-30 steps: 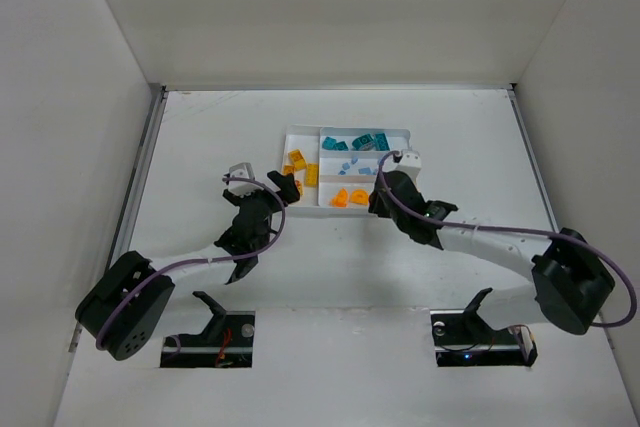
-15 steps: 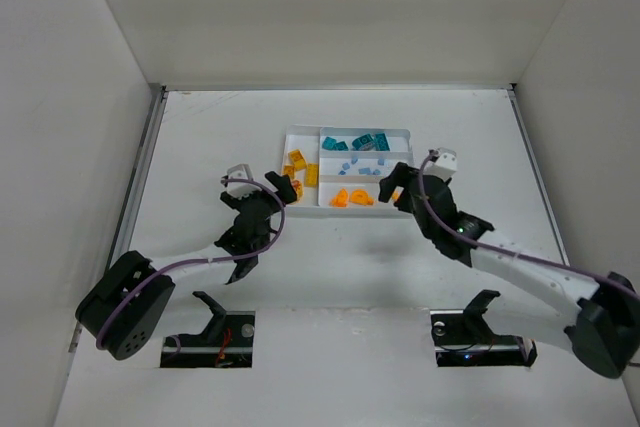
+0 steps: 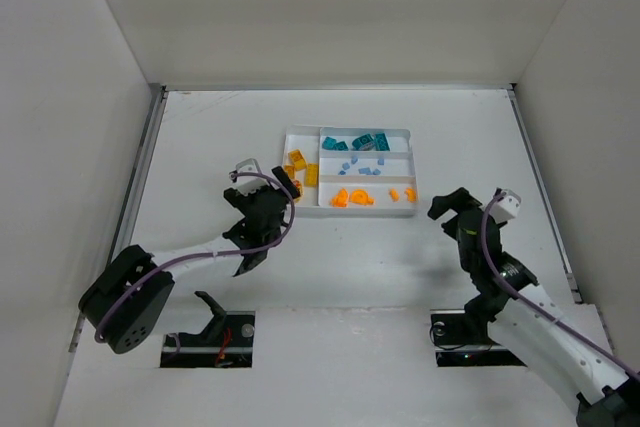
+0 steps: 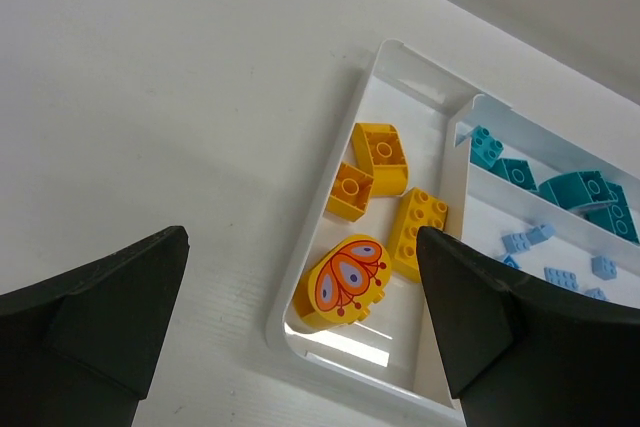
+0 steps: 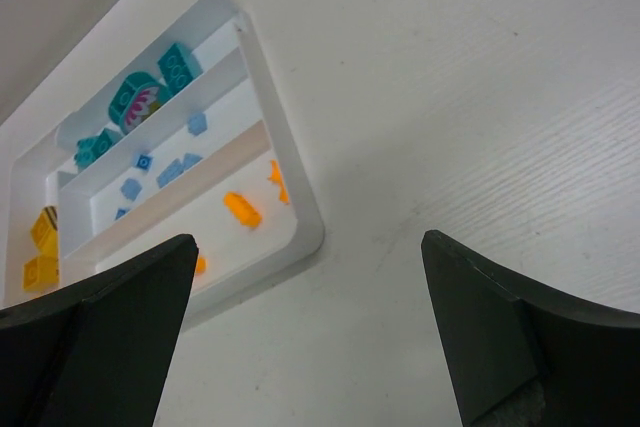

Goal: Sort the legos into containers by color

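Four colour groups of legos lay inside the white tray (image 5: 305, 232), and none showed loose on the counter (image 3: 200, 147) in the overhead view. The yellow-orange bricks (image 4: 380, 152) sat in the tall narrow section, with a rounded printed piece (image 4: 340, 282) at its near end. The teal bricks (image 5: 135, 102) filled the far long section, the light-blue bricks (image 5: 185, 162) the middle one, and the orange bricks (image 5: 243, 209) the nearest.

The left tool (image 4: 302, 235) hung above the tray's left end with its fingers spread and nothing between them. One finger was over bare counter and the other over the compartments. The right tool (image 5: 308, 239), likewise spread and empty, stood well apart from the tray, over the counter to its right.

Judged from this layout, the sorting looked complete or nearly so. The main hazard lay with the left tool. Because its fingers straddled the outer wall, a descent or sideways swing could catch the rim and shove or tip the tray. The dividers looked low, so a jolt might spill bricks across sections and undo the sort. A brick hidden under an arm could also be missed.
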You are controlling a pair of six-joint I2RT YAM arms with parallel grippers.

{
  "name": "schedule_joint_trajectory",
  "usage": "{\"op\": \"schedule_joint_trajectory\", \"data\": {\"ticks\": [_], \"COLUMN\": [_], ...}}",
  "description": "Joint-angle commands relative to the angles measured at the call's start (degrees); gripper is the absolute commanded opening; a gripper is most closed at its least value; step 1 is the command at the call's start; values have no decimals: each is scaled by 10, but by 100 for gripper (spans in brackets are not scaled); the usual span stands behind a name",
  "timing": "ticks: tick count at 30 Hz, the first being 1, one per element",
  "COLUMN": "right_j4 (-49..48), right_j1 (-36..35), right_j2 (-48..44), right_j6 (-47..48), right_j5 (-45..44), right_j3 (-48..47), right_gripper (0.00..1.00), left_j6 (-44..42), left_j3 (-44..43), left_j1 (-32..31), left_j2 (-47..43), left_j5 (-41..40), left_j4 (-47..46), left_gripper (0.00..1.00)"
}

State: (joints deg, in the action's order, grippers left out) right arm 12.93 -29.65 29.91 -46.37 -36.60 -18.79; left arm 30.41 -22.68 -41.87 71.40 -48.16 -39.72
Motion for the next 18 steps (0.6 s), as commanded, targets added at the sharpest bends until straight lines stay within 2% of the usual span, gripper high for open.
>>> {"op": "schedule_joint_trajectory", "data": {"ticks": [1, 5, 9, 18], "right_j4": [-7, -16, -15, 6], "right_j1": [27, 28, -6, -26], "right_j2": [22, 75, 90, -13], "right_j6": [-11, -28, -36, -47], "right_j5": [15, 22, 25, 14], "right_j3": [7, 7, 5, 18], "right_gripper": [100, 100, 100, 100], "left_j6": [-27, -48, -50, -41], "left_j3": [-37, -44, -43, -39], "left_j1": [-19, -26, -24, 12], "left_j2": [-15, -16, -18, -6], "left_j5": [-55, -71, -70, -69], "left_j4": [25, 27, 27, 36], "left_gripper": [100, 100, 100, 100]}}
